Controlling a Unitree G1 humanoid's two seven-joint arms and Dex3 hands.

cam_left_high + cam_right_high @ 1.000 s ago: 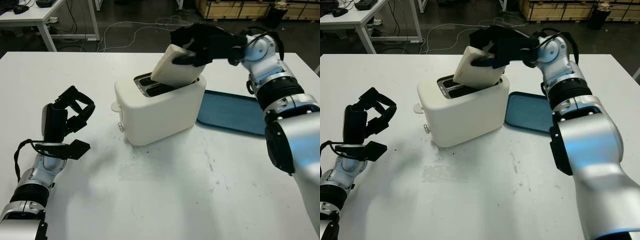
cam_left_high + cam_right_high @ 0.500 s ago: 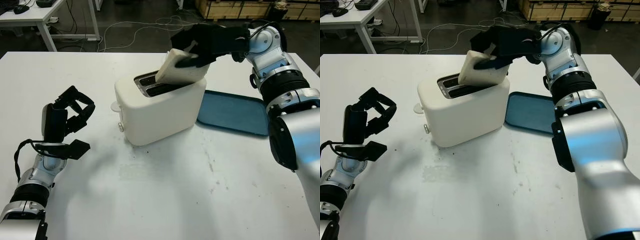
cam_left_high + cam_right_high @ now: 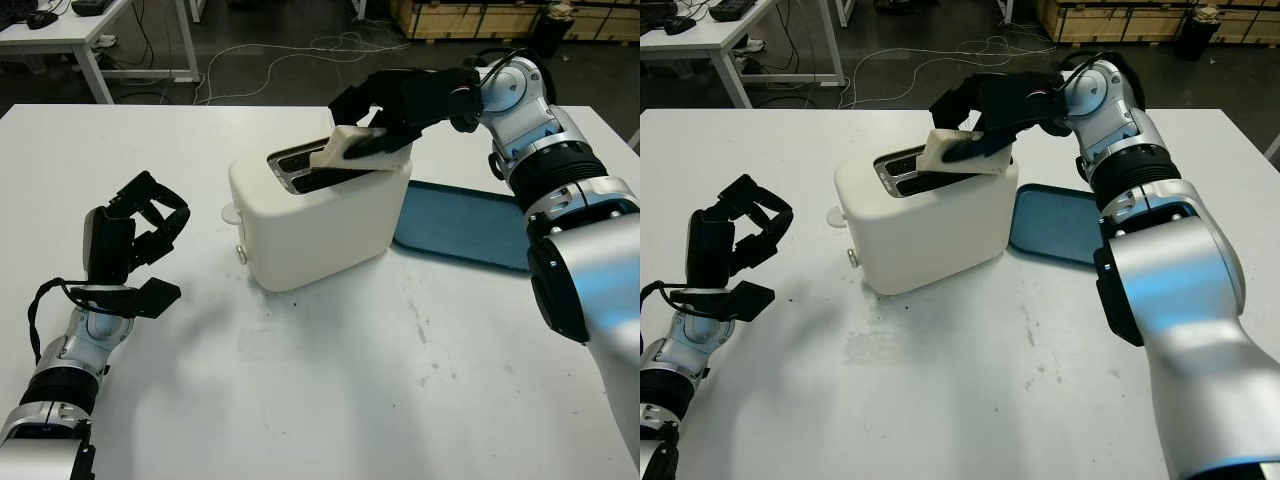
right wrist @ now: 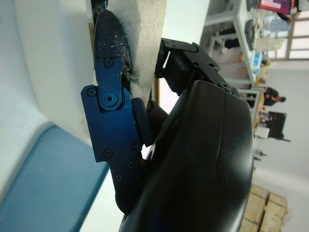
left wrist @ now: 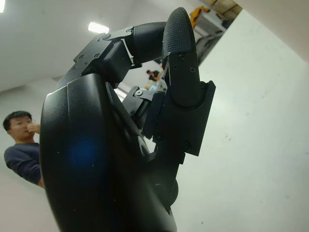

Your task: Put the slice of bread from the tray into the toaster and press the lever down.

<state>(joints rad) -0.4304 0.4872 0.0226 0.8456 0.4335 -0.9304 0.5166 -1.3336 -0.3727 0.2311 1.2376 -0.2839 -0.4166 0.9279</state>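
Right hand (image 3: 385, 100): positioned directly above the far end of the toaster (image 3: 318, 215), fingers clamped on the slice of bread (image 3: 352, 148). In the right wrist view one finger (image 4: 110, 87) presses against the flat face of the slice, with other fingers on its opposite face.

Slice of bread: held below the right hand, tilted steeply, its lower part sunk into the farther of the two slots on the toaster's top; its upper edge stands above the rim. The slice is off the tray.

Tray (image 3: 470, 225): blue, lying on the white table (image 3: 350, 380) beneath the right forearm, just beside the toaster's end wall. Nothing lies on its visible surface.

Toaster: white, standing on the table below the right hand. A small knob (image 3: 241, 254) shows on the end wall that faces away from the right hand, towards the left one.

Left hand (image 3: 130, 240): raised above the table, well apart from the toaster, fingers curled inwards, nothing in its grasp.

A person (image 5: 21, 150) shows in the background of the left wrist view, behind the left hand's shell
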